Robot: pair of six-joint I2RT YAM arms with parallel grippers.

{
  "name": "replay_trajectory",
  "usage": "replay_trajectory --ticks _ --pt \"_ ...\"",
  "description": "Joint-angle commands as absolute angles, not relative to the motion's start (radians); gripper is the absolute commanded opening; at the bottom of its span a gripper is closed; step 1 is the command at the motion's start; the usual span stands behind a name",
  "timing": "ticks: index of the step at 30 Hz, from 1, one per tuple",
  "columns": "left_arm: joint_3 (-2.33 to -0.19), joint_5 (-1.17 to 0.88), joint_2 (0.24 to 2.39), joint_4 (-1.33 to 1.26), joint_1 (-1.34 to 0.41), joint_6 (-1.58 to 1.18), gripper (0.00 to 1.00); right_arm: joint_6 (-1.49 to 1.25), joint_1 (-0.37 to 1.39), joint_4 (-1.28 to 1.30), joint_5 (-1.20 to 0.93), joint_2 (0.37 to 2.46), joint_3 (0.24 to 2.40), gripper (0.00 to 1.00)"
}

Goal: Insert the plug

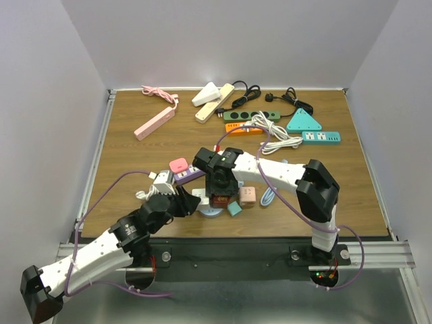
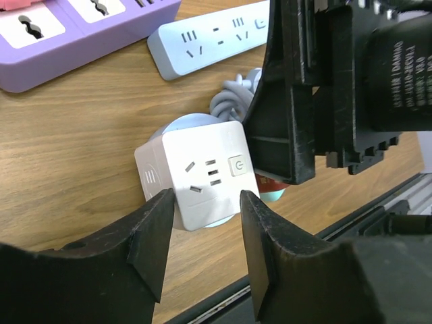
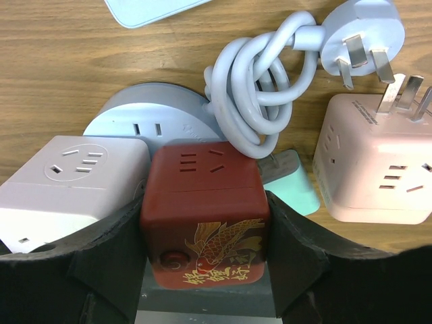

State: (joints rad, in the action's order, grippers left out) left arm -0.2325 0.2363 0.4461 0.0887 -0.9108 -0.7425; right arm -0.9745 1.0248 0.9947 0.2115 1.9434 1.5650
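1. Right fingers [image 3: 108, 263]: pinching a dark red cube-shaped socket adapter [image 3: 202, 209] with a gold fish printed on its top. One finger lies flat against each side face.
2. Red cube position: near the front middle of the wooden tabletop [image 2: 67, 148], over a round pale blue socket base [image 3: 155, 118] whose slots show just behind it. Socket face toward the back. Its own pins are hidden (cannot tell whether they are seated in anything).
3. Left fingers [image 2: 152, 236]: spread, tips aimed at a white cube-shaped socket adapter [image 2: 202, 172]. The cube shows through the gap and looks wider than it. Cannot tell whether the tips touch its lower corners.
4. White cube: sits over the round base, whose rim shows past its edges, just beside the red cube. The face toward the left wrist camera carries socket slots and a small power button.
5. Right of the red cube: a small mint green block [image 3: 293, 179], partly hidden, then a pale pink cube adapter [image 3: 378, 169] with metal pins at its far edge.
6. Behind these: a white three-pin plug [image 3: 358, 40], pins exposed, with its knotted white cable [image 3: 256, 88] lying against the round base.
7. Beyond the white cube, in the left wrist view: a pale blue-white power strip [image 2: 209, 37] and a purple power strip [image 2: 74, 34], both flat.
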Motion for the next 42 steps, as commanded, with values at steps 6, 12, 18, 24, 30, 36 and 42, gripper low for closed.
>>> replay_trajectory --ticks 6,12,18,24,30,36,42 --pt "-0.276 0.239 0.491 0.06 -0.916 -0.749 0.54 -1.017 1.066 0.974 0.308 1.987 1.425 0.0" --pt "-0.272 0.236 0.474 0.064 -0.916 -0.755 0.52 -1.037 1.101 0.959 0.319 2.013 1.41 0.01" --pt "-0.268 0.233 0.476 0.071 -0.916 -0.759 0.48 -1.037 1.118 0.937 0.301 2.02 1.41 0.0" --pt "-0.275 0.244 0.499 0.071 -0.916 -0.764 0.44 -1.057 1.12 0.94 0.337 1.916 1.4 0.12" --pt "-0.278 0.247 0.52 0.071 -0.916 -0.767 0.41 -1.058 1.118 0.939 0.35 1.861 1.419 0.53" --pt "-0.284 0.265 0.531 0.081 -0.916 -0.776 0.4 -1.054 1.118 0.937 0.376 1.804 1.42 0.74" --pt "-0.288 0.27 0.54 0.081 -0.916 -0.778 0.4 -1.022 1.12 0.893 0.344 1.747 1.414 0.82"
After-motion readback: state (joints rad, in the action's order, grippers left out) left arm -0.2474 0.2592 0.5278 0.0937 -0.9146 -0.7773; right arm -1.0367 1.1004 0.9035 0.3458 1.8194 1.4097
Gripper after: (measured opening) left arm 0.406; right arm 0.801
